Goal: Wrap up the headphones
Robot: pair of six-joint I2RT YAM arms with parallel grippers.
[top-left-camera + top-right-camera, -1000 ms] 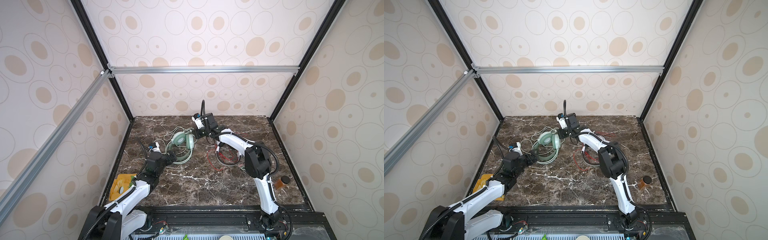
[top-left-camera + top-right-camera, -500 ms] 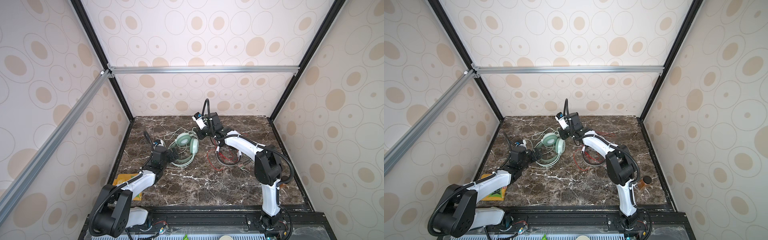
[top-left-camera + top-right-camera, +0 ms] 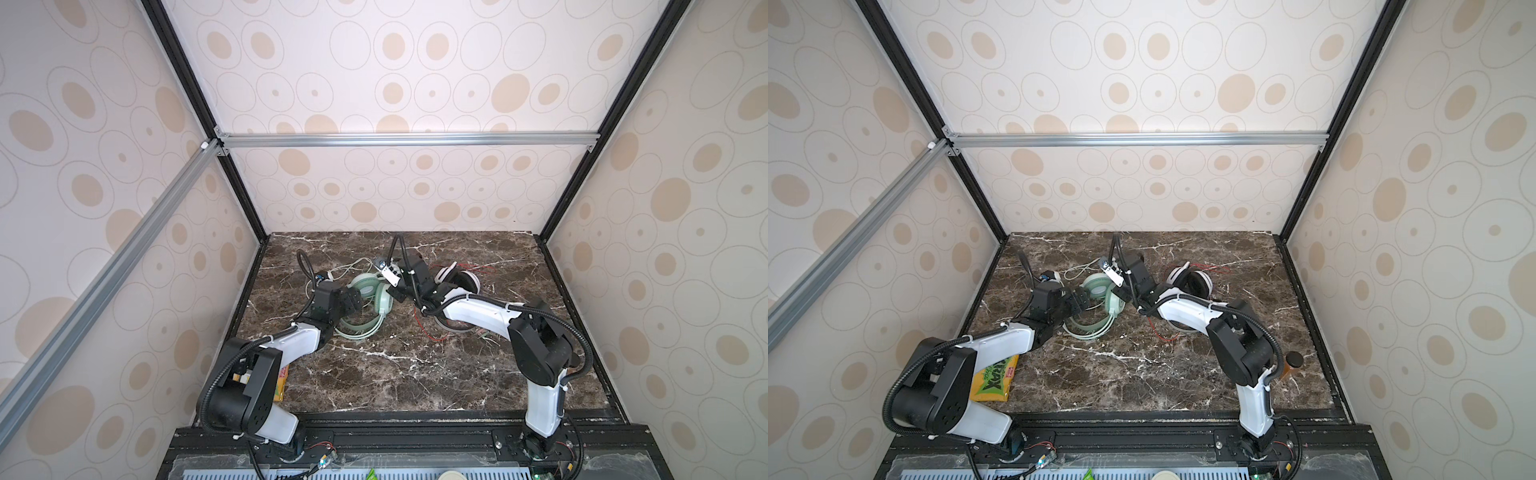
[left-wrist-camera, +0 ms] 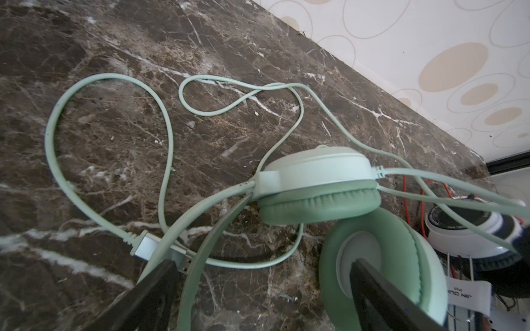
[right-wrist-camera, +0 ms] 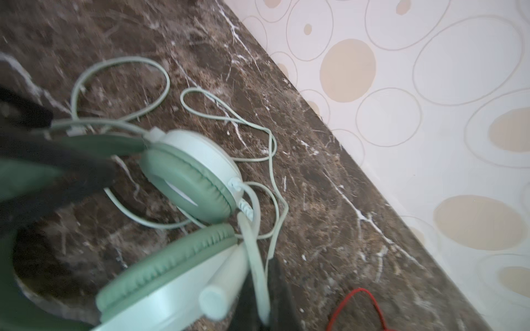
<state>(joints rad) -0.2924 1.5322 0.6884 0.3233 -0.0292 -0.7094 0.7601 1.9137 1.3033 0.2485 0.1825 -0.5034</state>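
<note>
The mint green headphones (image 3: 384, 305) (image 3: 1115, 305) lie at the back middle of the table, and their pale green cord (image 4: 109, 80) loops loosely behind them. My left gripper (image 3: 353, 301) (image 4: 263, 275) is open and low over them. Its jaws stand astride the headband (image 4: 190, 283), and one finger (image 4: 372, 286) is over an ear cushion. My right gripper (image 3: 394, 293) (image 5: 262, 303) is shut on the pale green cord (image 5: 259, 275) next to the ear cup. The white-and-black headphones (image 3: 465, 280) (image 4: 470, 240) lie to the right with their thin red cord (image 3: 428, 332) (image 5: 358, 303).
The cord's USB plug (image 4: 143, 246) lies by my left finger. A yellow snack packet (image 3: 994, 382) sits at the front left under the left arm. A small brown bottle (image 3: 1291, 365) stands at the front right. The back wall is close behind the cords.
My left gripper has moved forward and now stands over the green headband and ear cup. The right gripper has drawn a little toward the front, still shut on the cord.
</note>
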